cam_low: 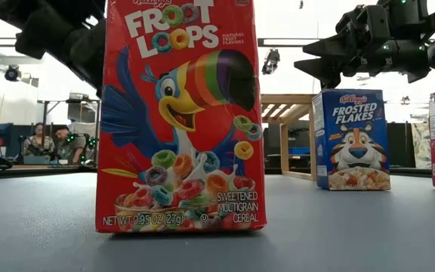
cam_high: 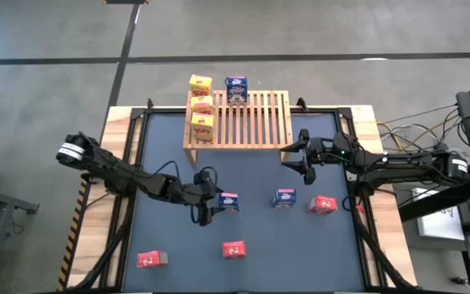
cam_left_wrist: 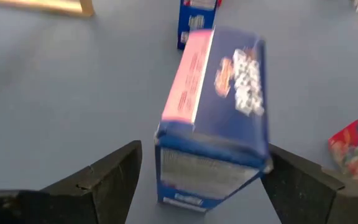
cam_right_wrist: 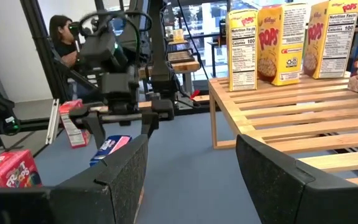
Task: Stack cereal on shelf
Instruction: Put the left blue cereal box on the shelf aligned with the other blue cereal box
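Between spread left gripper fingers, tilted blue cardboard box, apparently ungripped

Slatted shelf pale bare wood; cereal box glossy printed cardboard; tabletop matt.

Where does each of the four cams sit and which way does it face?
High: overhead, straight down; both arms, shelf.
Low: table height, level across; red box fills it, arms above.
Left wrist: past open left gripper onto a blue box.
Right wrist: past open right gripper toward the shelf's yellow boxes.
Shared: that blue box also shows from overhead.
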`<act>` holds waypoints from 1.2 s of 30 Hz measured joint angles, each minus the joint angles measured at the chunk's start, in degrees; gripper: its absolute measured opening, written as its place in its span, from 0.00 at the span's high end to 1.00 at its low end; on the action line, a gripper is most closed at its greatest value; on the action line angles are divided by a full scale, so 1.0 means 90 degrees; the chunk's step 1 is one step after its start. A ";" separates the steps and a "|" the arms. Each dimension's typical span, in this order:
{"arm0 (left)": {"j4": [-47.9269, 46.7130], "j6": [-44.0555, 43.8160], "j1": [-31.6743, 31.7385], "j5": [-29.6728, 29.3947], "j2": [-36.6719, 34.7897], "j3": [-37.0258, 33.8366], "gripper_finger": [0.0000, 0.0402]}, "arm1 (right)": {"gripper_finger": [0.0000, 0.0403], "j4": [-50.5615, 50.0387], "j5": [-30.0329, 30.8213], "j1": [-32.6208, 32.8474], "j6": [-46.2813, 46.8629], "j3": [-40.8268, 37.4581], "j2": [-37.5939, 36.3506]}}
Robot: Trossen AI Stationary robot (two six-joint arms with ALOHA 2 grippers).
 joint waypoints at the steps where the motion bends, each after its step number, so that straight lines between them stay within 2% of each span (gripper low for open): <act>1: 0.0003 0.0000 0.0000 0.0000 0.0061 0.0004 0.27 | 0.42 -0.0002 0.0000 0.0000 0.0000 0.0000 0.0000; 6: 0.0012 0.0000 0.0007 -0.0002 0.0225 0.0107 0.30 | 0.42 -0.0002 0.0000 0.0000 0.0000 -0.0001 0.0000; 20: -0.0239 0.0192 0.0007 0.0000 0.0167 0.0524 0.53 | 0.42 -0.0004 0.0001 0.0002 0.0134 0.0000 0.0000; 28: -0.1089 0.0245 0.0007 0.0001 0.0165 0.1063 0.56 | 0.42 -0.0004 0.0000 0.0002 0.0231 0.0000 0.0000; 36: -0.2450 0.0454 0.0007 -0.0128 0.0165 0.2171 0.57 | 0.42 -0.0002 0.0000 0.0002 0.0235 0.0016 0.0000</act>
